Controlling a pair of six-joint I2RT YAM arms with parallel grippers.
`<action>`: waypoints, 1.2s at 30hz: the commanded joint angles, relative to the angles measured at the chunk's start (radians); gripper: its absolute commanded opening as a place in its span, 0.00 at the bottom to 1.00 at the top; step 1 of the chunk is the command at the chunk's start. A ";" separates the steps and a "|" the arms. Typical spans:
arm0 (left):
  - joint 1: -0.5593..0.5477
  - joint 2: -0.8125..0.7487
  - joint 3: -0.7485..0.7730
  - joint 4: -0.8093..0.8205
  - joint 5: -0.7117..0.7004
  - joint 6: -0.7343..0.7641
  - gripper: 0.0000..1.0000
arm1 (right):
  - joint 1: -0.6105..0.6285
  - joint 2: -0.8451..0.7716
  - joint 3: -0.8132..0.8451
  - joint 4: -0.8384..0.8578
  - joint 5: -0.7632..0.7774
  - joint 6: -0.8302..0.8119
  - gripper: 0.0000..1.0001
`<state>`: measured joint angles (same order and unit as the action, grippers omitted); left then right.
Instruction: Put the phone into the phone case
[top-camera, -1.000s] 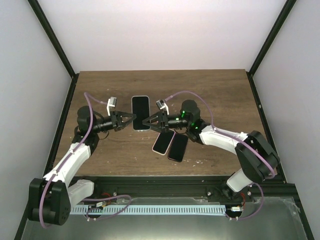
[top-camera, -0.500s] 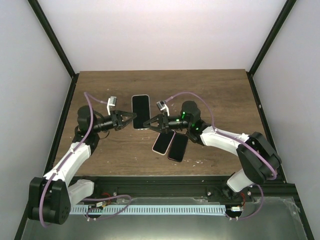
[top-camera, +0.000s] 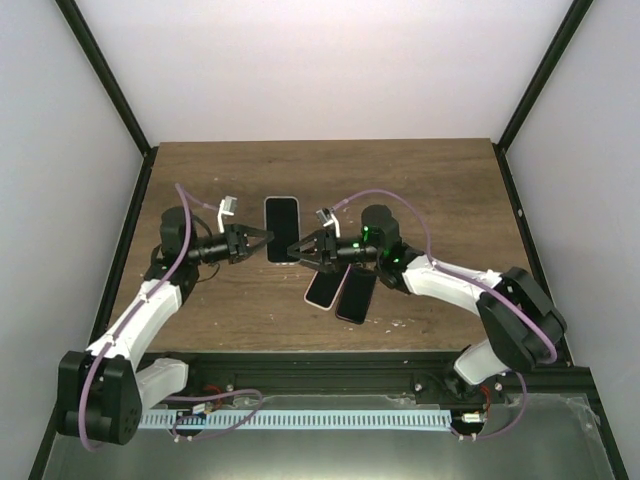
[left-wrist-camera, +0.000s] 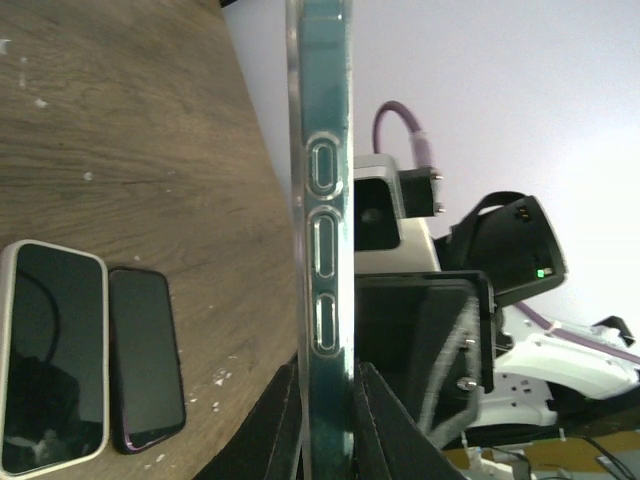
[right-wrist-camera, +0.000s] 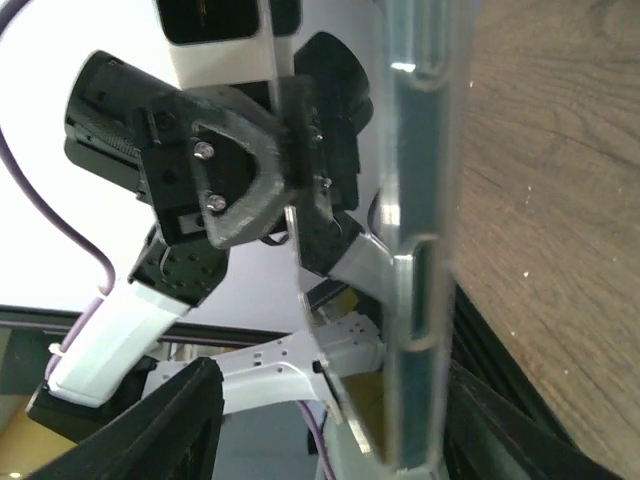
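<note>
A phone with a dark screen and a pale rim is held well above the wooden table between both grippers. My left gripper is shut on its left long edge. In the left wrist view the jaws pinch the dark teal edge with its side buttons, and a clear case rim runs along it. My right gripper is open at the phone's right edge. In the right wrist view the clear case edge stands close to one finger, and the other finger is far off.
Two more phones lie side by side on the table under the right arm: a pale-rimmed one and a dark-rimmed one. Both also show in the left wrist view. The black frame edge runs along the near side.
My right gripper has stayed about in place at the phone's right edge, and its fingers have narrowed. My left gripper has kept its grip and shifted slightly right.
</note>
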<state>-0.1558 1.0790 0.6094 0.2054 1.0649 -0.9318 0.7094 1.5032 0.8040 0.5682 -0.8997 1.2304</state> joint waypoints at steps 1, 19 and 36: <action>0.005 0.011 0.004 -0.046 -0.003 0.080 0.05 | -0.004 -0.069 0.021 -0.148 0.074 -0.096 0.70; -0.003 0.423 0.022 -0.269 -0.109 0.299 0.06 | -0.065 -0.300 0.024 -0.504 0.327 -0.313 1.00; -0.004 0.481 0.045 -0.402 -0.211 0.384 0.44 | -0.080 -0.333 0.038 -0.577 0.380 -0.343 1.00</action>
<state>-0.1570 1.5757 0.6266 -0.1379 0.8852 -0.5961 0.6369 1.1919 0.7982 0.0231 -0.5507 0.9058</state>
